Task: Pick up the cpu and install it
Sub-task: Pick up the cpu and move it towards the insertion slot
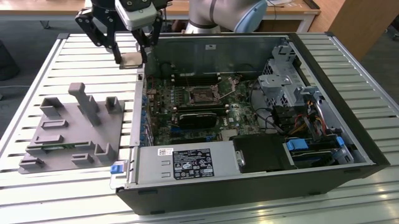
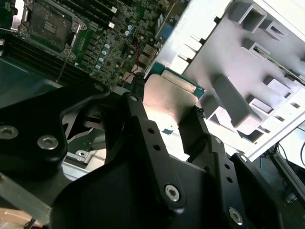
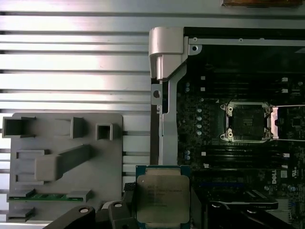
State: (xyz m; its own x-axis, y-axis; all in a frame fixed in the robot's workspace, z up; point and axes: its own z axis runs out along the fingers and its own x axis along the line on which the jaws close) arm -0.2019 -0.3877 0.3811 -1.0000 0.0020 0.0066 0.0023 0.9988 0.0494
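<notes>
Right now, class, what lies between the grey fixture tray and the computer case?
Bare slatted table separates tray and case, in the exterior and first wrist views.

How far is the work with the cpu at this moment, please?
Done: the cpu is lifted clear of the slatted table. In hand: the gripper holds it by its edges near the case. Left: the socket is empty, so the cpu is not installed.

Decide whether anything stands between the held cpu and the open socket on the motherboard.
Nothing visible blocks the way. The fingers hold the cpu raised beside the computer case; the case wall lies between cpu and socket, but lower down. The socket is uncovered.
</notes>
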